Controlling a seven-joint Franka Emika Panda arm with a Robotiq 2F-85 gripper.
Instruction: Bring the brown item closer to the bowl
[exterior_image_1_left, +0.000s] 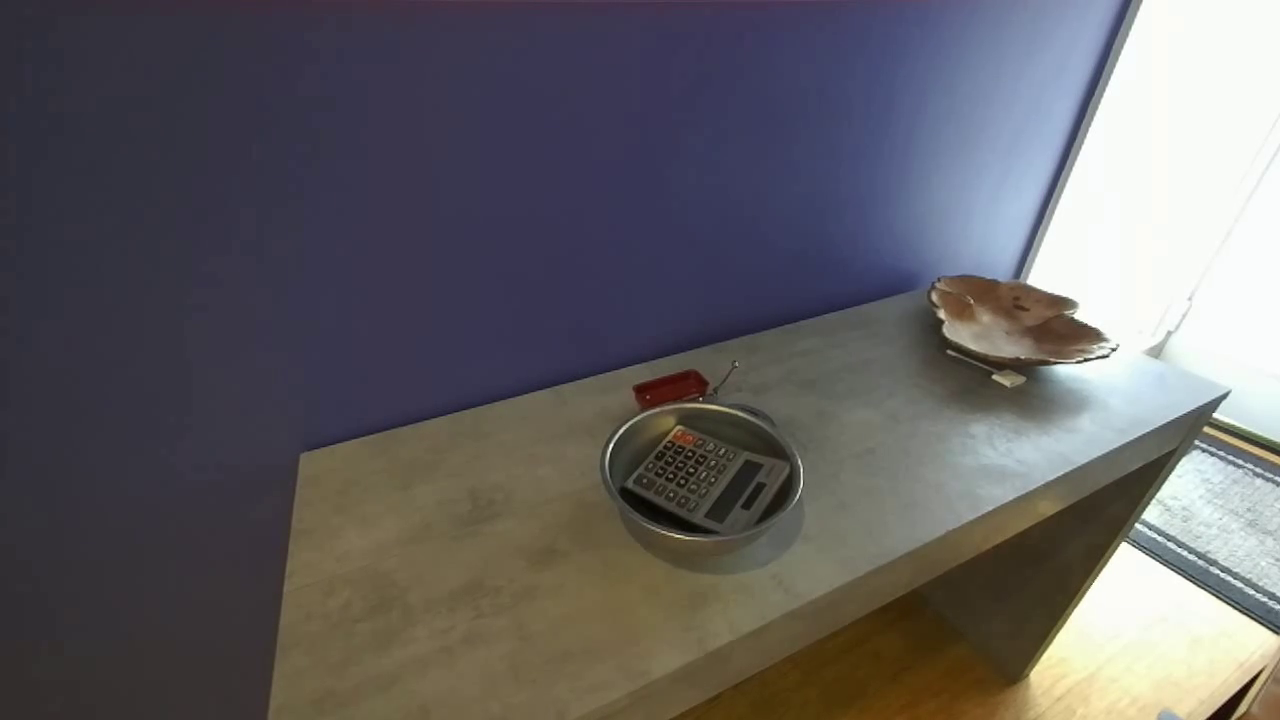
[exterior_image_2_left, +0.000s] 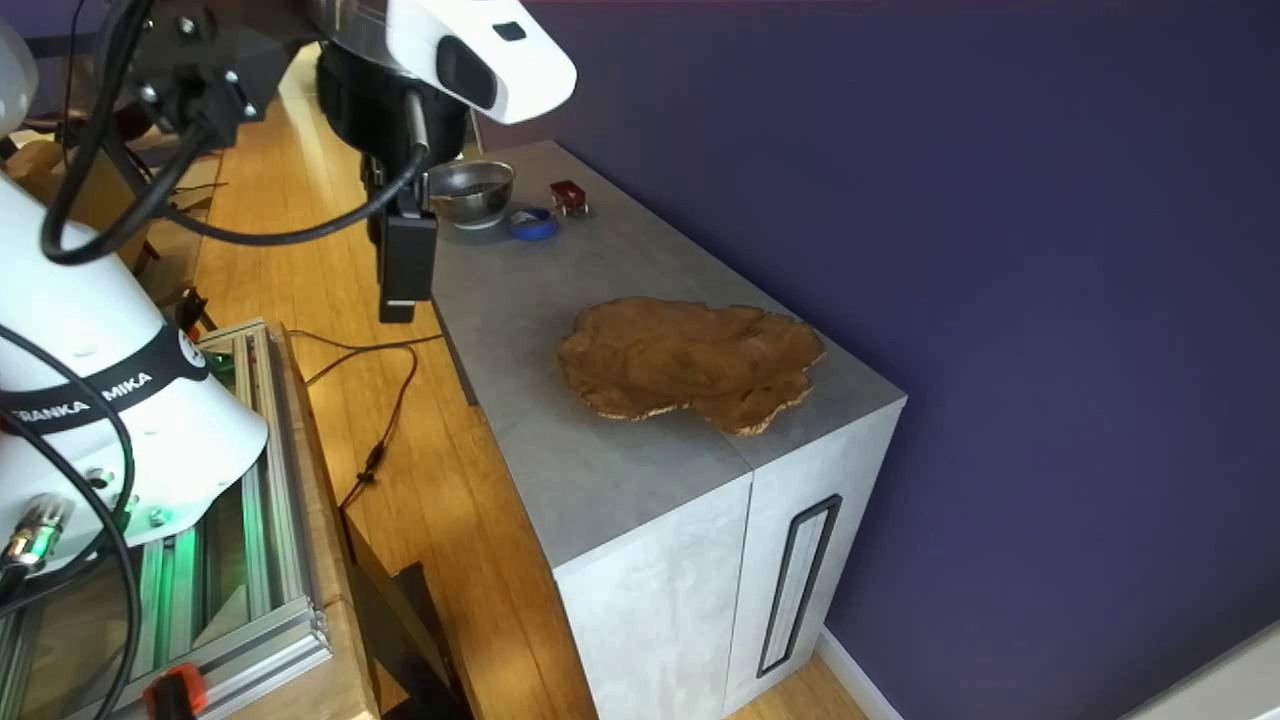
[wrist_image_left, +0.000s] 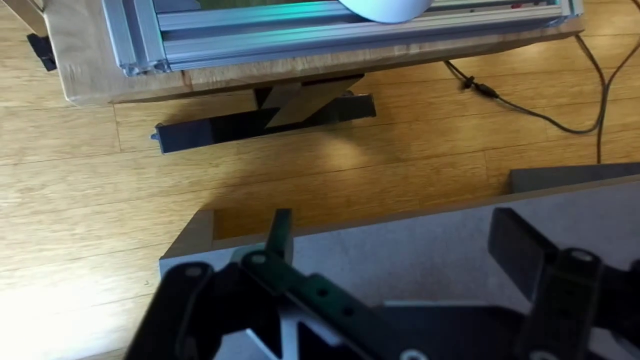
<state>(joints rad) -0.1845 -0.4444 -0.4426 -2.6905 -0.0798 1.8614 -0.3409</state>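
Note:
The brown item is a wide, wavy-edged shallow dish near one end of the grey counter. It shows mottled brown in an exterior view. The bowl is round, grey metal, and stands well apart from it along the counter, with a calculator tilted inside. The bowl also shows in an exterior view, partly behind the gripper. My gripper points down, raised near the counter's front edge, touching neither thing. In the wrist view the gripper is open and empty; dish and bowl are out of that view.
A small red object lies behind the bowl. A blue ring lies close to the bowl. A small pale item with a thin stick lies against the dish's front. A purple wall runs along the counter.

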